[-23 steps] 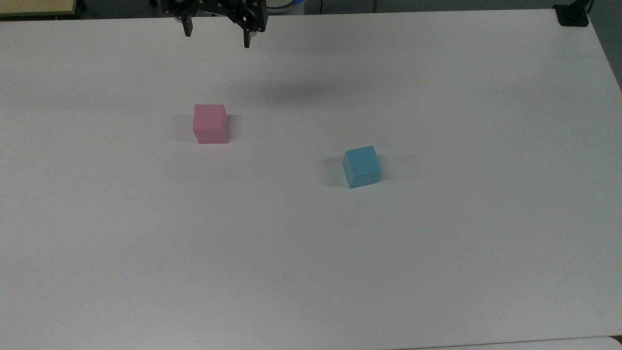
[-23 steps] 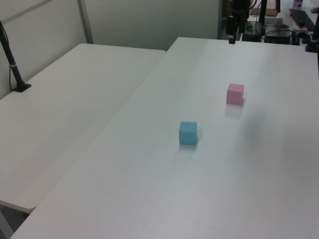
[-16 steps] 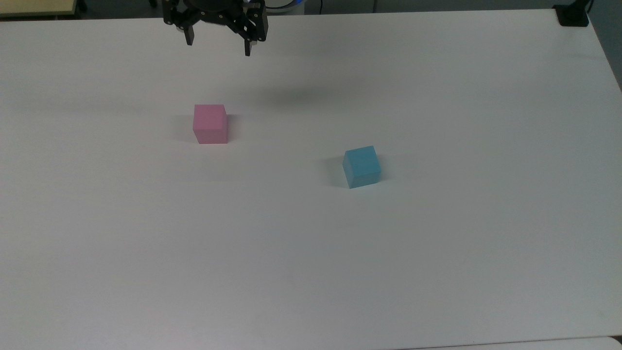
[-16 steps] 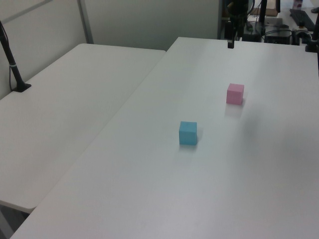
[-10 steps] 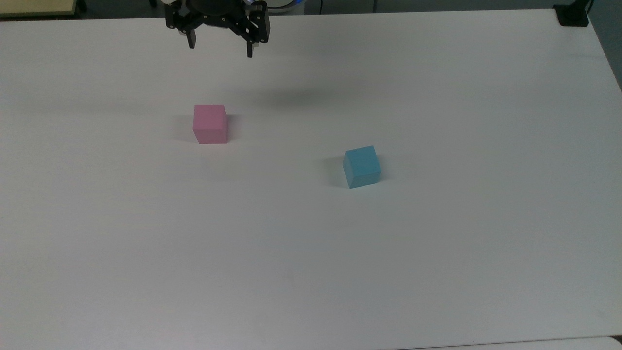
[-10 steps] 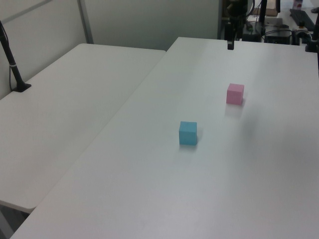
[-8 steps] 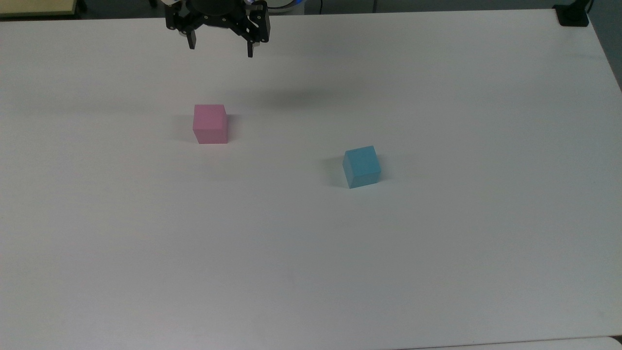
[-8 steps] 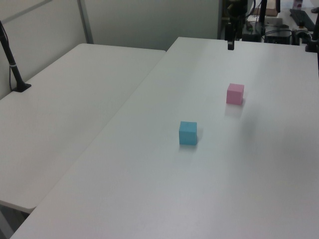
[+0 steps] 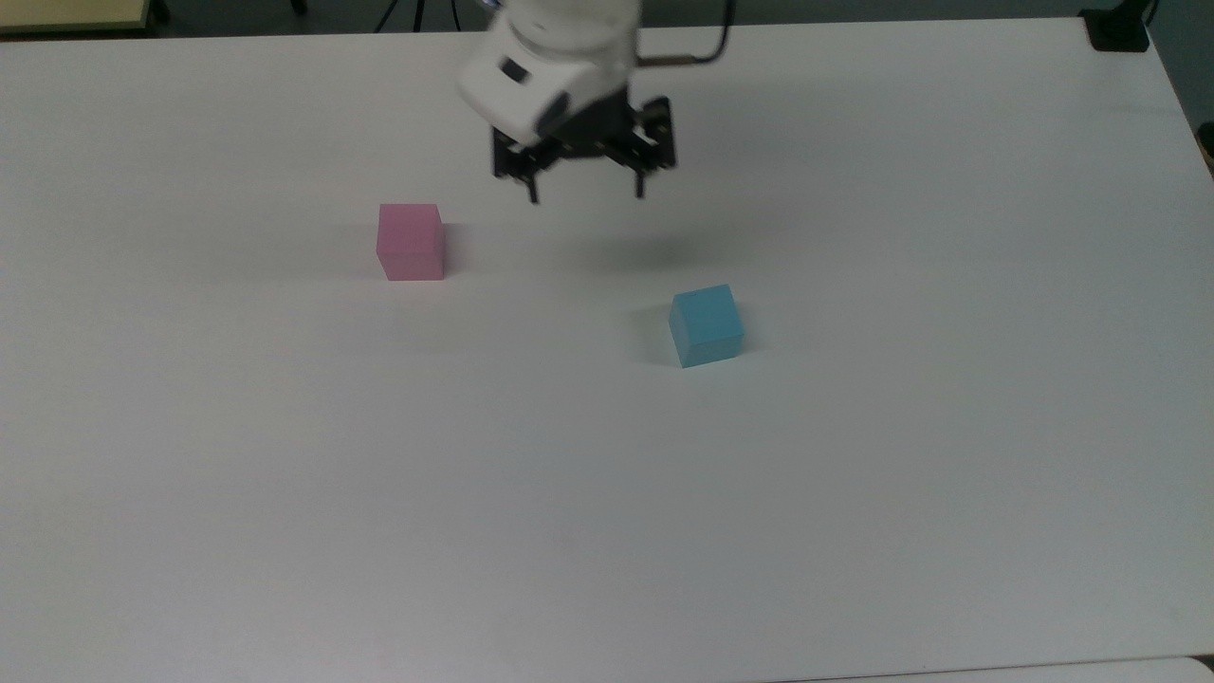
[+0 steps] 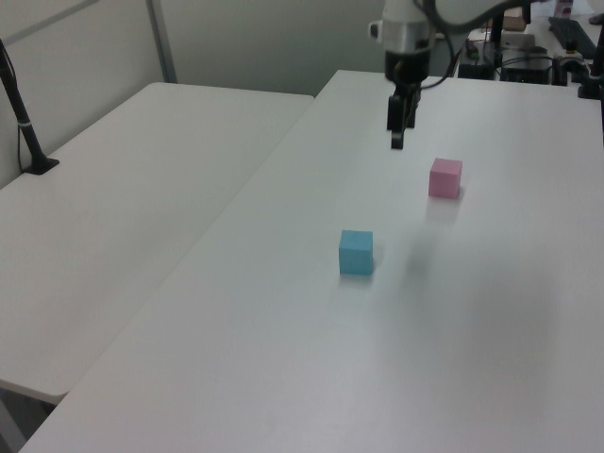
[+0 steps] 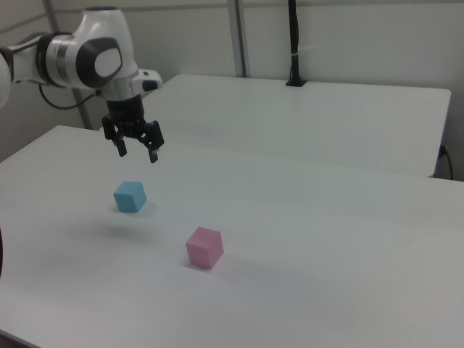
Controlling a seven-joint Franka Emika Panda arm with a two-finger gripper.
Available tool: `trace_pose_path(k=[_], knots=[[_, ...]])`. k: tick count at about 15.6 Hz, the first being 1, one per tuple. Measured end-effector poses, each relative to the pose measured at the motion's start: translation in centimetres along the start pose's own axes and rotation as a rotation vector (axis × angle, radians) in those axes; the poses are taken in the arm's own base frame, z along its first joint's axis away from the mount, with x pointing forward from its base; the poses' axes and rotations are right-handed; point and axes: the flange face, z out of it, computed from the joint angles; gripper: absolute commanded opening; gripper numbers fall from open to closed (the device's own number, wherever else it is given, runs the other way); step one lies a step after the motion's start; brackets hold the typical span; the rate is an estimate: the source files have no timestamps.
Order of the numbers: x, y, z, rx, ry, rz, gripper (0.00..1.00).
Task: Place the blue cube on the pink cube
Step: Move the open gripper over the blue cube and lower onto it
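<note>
White laminate makes up the surface (image 9: 854, 493) on which both cubes are set. The pink cube (image 9: 411, 241) is seen resting flat towards the top view's left, and the blue cube (image 9: 706, 325) is seen lying well apart from it, lower and towards the top view's right, turned slightly askew. Neither cube is touched by anything. The gripper (image 9: 585, 196) is held in the air above the bare stretch between the two cubes, pointing downward, with its fingers (image 9: 532, 193) spread wide apart and nothing between them. In the right view the gripper (image 11: 135, 152) is seen hanging above and in front of the blue cube (image 11: 130, 196), with the pink cube (image 11: 204, 247) nearer the camera. A soft shadow is cast on the surface beneath it.
</note>
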Motion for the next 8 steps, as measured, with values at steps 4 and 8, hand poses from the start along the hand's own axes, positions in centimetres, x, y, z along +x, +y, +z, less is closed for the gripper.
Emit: trace_pose_path(k=[4, 8], knots=[[2.3, -4.6, 5.1, -0.029, 0.034, -0.058, 1.00], [3.4, -8.6, 10.8, -0.064, 0.033, -0.115, 1.00]])
